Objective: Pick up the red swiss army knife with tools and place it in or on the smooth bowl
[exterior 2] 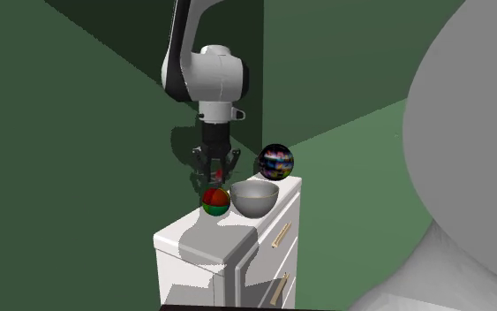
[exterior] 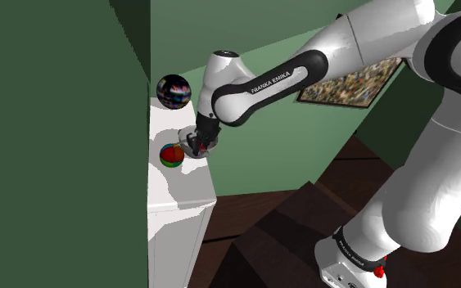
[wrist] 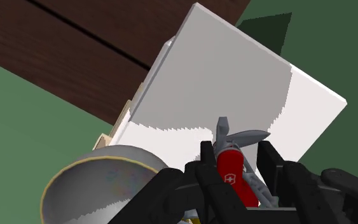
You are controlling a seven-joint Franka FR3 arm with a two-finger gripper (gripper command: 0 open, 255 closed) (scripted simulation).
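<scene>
Arm point(exterior: 400, 147): white with dark joints. It rises from the stand at the shoulder view's lower right and reaches up and left to the cabinet.
Cabinet point(exterior 2: 198, 237): white, with drawers and pale handles on its front. It stands against green walls on a dark wooden floor point(wrist: 56, 44), and the bowl and both balls rest on its flat top.
Framed picture point(exterior: 353, 83): mottled, hanging on the far green wall behind the arm.
Bowl point(exterior 2: 254, 201): smooth and grey, upright on the cabinet top. In the second exterior view it sits right of the coloured ball and nearer than the dark ball. What shows of its inside is grey with faint coloured flecks. In the wrist view it lies off to one side of the fingers.
Gripper point(exterior 2: 215, 175): black, pointing down and hanging above the cabinet top. In the second exterior view it is over the coloured ball and just left of the bowl.
Dark ball point(exterior 2: 275, 161): glossy with coloured flecks, at the far end of the top.
Coloured ball point(exterior 2: 215, 201): red and green, just beside the bowl.
Knife point(wrist: 231, 173): red handle with a white emblem, clasped on both sides between the two fingers point(wrist: 206, 156). It is held off the surface, its grey tools fan out past the fingertips, and bare cabinet top lies beyond it.
</scene>
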